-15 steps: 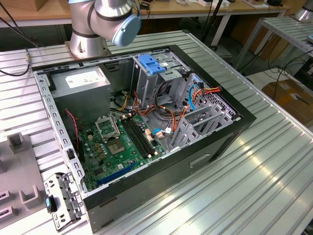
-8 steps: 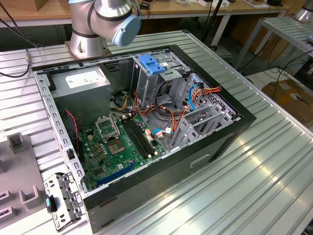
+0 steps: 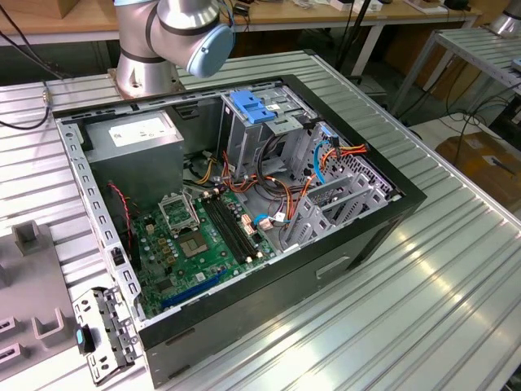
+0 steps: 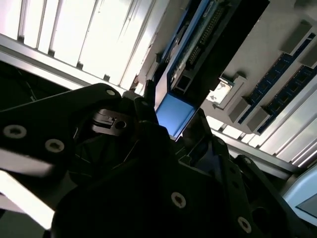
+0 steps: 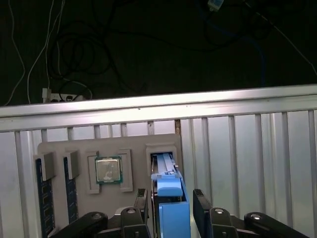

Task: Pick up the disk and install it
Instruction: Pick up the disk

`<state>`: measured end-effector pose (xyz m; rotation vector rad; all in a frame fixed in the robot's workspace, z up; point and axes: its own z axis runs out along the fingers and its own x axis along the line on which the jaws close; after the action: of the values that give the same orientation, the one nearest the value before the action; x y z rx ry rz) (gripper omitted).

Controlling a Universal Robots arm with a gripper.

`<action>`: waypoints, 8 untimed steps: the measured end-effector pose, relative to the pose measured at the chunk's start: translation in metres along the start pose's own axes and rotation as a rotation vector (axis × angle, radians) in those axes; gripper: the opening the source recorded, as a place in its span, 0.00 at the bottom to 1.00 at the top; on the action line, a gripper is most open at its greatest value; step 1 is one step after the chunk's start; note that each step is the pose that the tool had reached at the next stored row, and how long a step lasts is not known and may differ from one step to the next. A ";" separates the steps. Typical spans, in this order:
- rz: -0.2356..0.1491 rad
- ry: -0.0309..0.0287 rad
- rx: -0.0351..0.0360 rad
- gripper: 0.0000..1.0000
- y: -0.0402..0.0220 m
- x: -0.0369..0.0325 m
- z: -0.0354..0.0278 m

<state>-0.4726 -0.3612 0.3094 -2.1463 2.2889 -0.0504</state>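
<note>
Straddling the disk, the gripper sits open, one finger just beside each face; contact unclear. Processor chip and memory sticks lie in neighbouring pockets of the grey tray on the bench. Disk partly cut off; it stands on edge in the tray's slot.

arm: base upright, joint bent over it | gripper: facing downward, fingers parted
</note>
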 end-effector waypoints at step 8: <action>-0.032 -0.0007 0.0026 0.49 0.0003 0.0000 0.0057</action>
<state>-0.4727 -0.3613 0.3037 -2.1810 2.2532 -0.0527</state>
